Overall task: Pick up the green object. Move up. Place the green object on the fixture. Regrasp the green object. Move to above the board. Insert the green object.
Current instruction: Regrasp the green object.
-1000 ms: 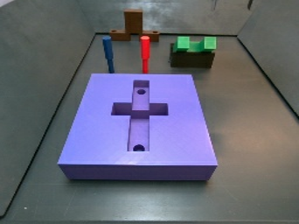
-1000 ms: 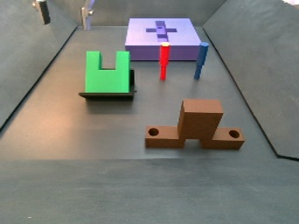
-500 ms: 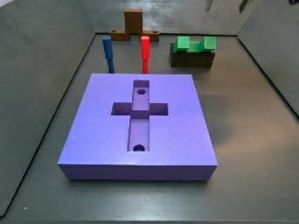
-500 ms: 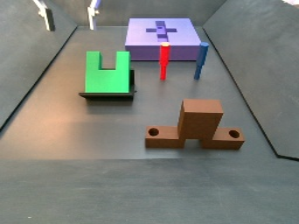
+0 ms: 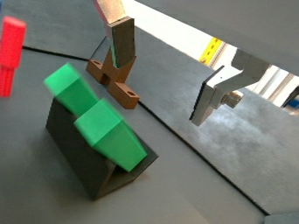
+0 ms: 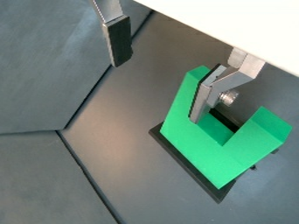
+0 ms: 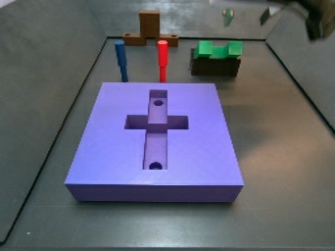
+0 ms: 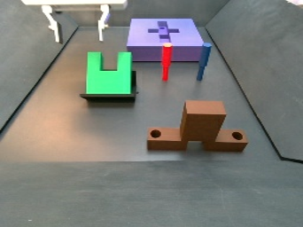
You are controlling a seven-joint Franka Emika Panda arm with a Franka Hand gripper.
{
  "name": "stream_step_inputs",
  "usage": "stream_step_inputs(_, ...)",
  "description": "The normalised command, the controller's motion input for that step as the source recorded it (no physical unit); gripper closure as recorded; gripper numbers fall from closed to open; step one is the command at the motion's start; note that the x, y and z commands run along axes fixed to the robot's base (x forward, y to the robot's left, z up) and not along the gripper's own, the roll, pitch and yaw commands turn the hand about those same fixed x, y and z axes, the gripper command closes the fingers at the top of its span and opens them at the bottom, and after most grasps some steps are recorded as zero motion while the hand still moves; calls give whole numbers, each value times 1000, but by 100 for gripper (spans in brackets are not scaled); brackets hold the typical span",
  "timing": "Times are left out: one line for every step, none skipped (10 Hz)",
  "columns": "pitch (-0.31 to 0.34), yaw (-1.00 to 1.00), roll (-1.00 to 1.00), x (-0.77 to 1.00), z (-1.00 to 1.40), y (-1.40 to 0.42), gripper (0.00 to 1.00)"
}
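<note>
Green object (image 8: 109, 73) lies tilted atop fixture (image 8: 112, 95), prongs pointing toward board (image 8: 167, 35). My gripper (image 8: 80, 27) hangs above, jaws spread wide, empty. I'd drop toward piece.

The green object (image 8: 109, 74), a bright U-shaped block, lies tilted on the dark fixture (image 8: 131, 89), prongs toward the board (image 8: 165, 38), a purple slab with a cross cutout. The gripper (image 8: 81, 24) hangs empty above, fingers spread.
</note>
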Motion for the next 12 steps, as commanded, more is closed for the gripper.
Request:
stream_step_inputs(109,0,634,0,-511,-254,0)
stream_step_inputs(80,0,494,0,-443,-149,0)
stream_step_inputs(0,0,17,0,0,0,0)
stream_step_inputs(89,0,140,86,-203,0,0)
stream_step_inputs(0,0,0,0,-297,0,0)
stream_step_inputs(6,0,0,0,-217,0,0)
stream_step_inputs(6,0,26,0,-183,0,0)
stream_step_inputs(57,0,49,0,-151,0,0)
stream_step_inputs(69,0,134,20,-334,0,0)
stream_step_inputs(86,0,111,46,-280,0,0)
stream_step_inputs(51,0,106,3,-289,0,0)
stream_step_inputs(14,0,71,0,-223,0,0)
